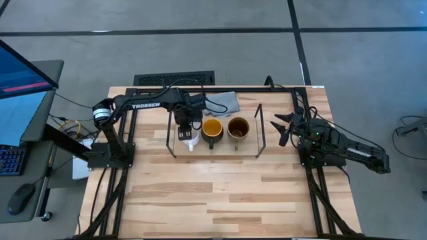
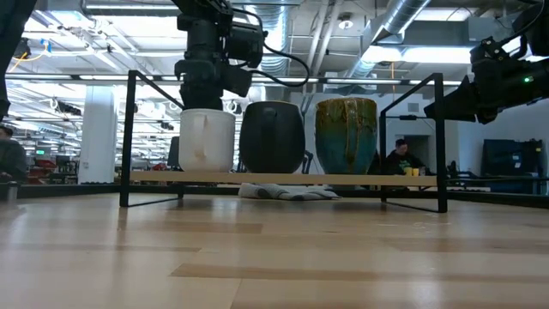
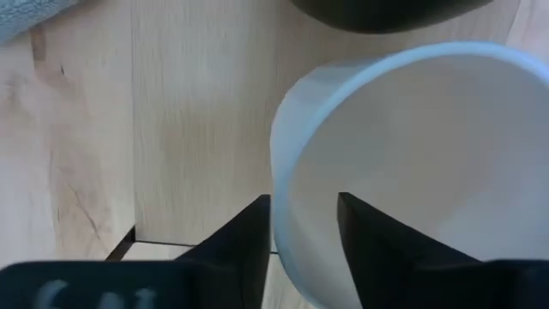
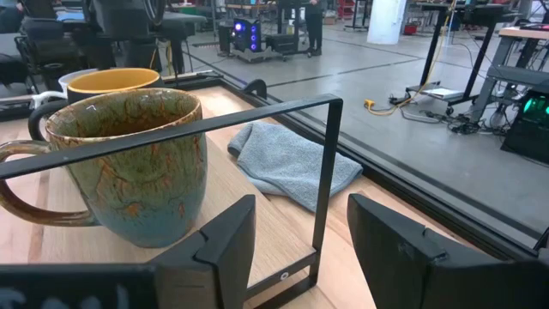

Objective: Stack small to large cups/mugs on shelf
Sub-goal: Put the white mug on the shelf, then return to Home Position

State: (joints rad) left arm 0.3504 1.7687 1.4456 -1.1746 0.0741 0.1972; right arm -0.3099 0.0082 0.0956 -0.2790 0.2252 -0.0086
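The left gripper (image 3: 304, 227) straddles the rim of the small white handled mug (image 3: 412, 163), one dark finger inside and one outside, parted around the wall as the mug stands at the left end of the low black-wire shelf with a light wooden base (image 1: 259, 131). Beside it sit the dark mug with yellow-orange inside (image 1: 211, 128) and the brown glazed mug (image 1: 238, 128). The right gripper (image 1: 285, 127) waits spread apart near the shelf's right end. The glazed ceramic looks rigid, slick and breakable, so a rim pinch is probably the securest hold.
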